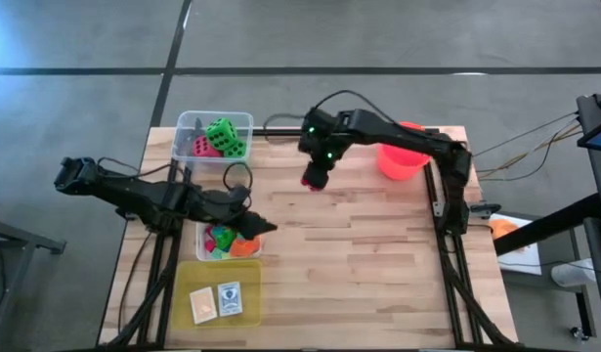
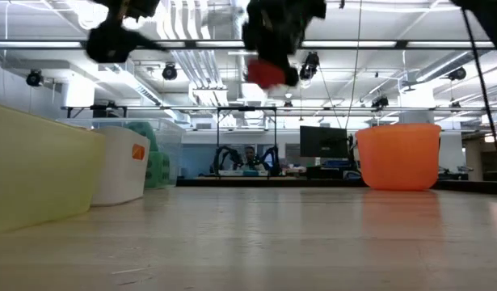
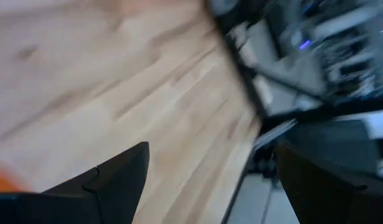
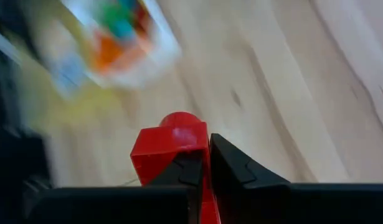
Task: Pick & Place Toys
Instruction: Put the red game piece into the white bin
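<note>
the right gripper, above the table's far middle, pinches a red block; the left gripper hangs spread over the middle tub.

Overhead looks straight down, low looks level; both share the orange bucket.

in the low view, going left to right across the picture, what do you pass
yellow tub → white tub → red block held up high in the shut right claw → orange bucket
</note>
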### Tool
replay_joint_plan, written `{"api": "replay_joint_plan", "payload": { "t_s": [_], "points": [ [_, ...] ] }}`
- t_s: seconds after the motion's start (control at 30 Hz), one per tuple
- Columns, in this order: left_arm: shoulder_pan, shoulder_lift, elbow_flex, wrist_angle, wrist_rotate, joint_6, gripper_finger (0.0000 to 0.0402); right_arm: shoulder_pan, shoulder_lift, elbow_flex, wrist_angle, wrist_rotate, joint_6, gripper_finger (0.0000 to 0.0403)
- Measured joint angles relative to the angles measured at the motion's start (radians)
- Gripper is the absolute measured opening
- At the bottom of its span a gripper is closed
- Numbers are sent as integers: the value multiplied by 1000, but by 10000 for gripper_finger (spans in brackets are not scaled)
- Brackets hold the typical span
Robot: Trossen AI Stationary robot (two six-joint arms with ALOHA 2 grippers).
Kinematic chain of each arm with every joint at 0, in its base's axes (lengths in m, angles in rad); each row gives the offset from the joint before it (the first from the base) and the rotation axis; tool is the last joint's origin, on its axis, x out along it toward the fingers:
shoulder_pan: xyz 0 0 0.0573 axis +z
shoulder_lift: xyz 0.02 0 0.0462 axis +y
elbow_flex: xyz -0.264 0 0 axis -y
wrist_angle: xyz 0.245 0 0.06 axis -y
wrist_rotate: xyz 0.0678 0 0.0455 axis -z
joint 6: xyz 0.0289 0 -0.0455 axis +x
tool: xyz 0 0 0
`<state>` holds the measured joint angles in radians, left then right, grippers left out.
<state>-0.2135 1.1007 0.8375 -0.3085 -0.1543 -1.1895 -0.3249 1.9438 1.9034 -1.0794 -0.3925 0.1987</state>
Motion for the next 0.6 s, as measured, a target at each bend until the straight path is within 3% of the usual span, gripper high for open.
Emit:
{"api": "replay_joint_plan", "payload": {
  "t_s": [0.2, 0.3, 0.47, 0.6],
  "points": [
    [7, 0, 0, 160, -163, 107, 339, 20, -91, 0, 246, -111, 217, 12],
    [9, 1, 0, 213, -190, 148, 339, 31, -105, 0, 283, -132, 303, 12],
    [10, 2, 0, 356, -236, 408, 339, 59, -117, -2, 360, -176, 408, 12],
    [16, 3, 0, 379, -296, 458, 339, 80, -123, -2, 477, -240, 493, 12]
  ]
}}
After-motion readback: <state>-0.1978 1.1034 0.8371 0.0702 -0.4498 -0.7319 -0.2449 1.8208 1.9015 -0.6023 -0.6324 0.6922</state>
